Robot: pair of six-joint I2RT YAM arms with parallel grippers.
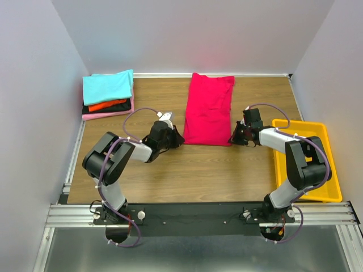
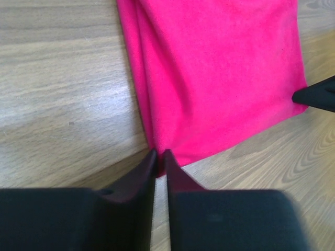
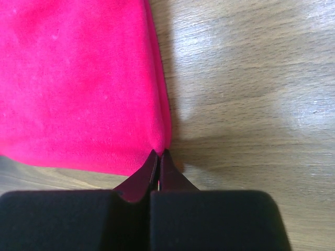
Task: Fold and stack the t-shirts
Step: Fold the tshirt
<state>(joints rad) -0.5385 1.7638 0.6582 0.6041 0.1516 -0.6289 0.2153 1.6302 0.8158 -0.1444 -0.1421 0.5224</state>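
Cyan t-shirt (image 1: 108,86) folded on top of a pile in the far-left corner of the wooden surface (image 1: 198,175), over an orange-red t-shirt (image 1: 106,105), a black t-shirt (image 1: 122,107) and, lowest, a pink t-shirt (image 1: 105,115), with an edge of each lower layer peeking out on the near side. Well apart from that pile, toward the middle, left end effector (image 1: 177,139) down low at the wood, jaws drawn almost together with only a thin slit between, around the near-left corner of the crimson t-shirt (image 1: 208,110); in the left wrist view, bright cloth right at the dark fingertips (image 2: 144,175) and showing in the slit. Crimson t-shirt flat on the surface, folded to a long narrow panel running from the far edge toward the near side, with lengthwise folds stacked along its left edge. At its near-right corner, right end effector (image 1: 233,139), likewise low, jaws pressed tight together, the cloth's corner gripped at the very fingertips (image 3: 170,178); dark tip of it also in sight at the right edge of the left wrist view, touching that corner. Farthest right, yellow bin (image 1: 333,170) along the right side of the surface, partly behind the right arm.
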